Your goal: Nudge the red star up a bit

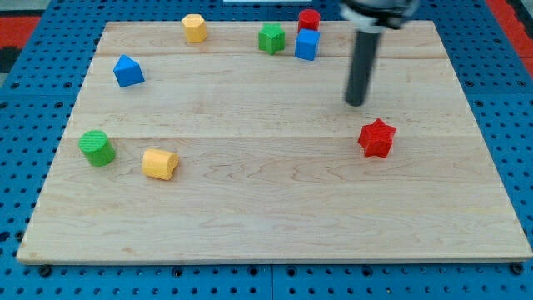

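The red star lies on the wooden board at the view's right of centre. My tip is the lower end of the dark rod that comes down from the view's top. It stands a little above and slightly to the view's left of the red star, with a small gap between them.
Near the view's top stand a yellow hexagon block, a green star-like block, a blue cube and a red cylinder. At the left are a blue triangular block, a green cylinder and a yellow cylinder.
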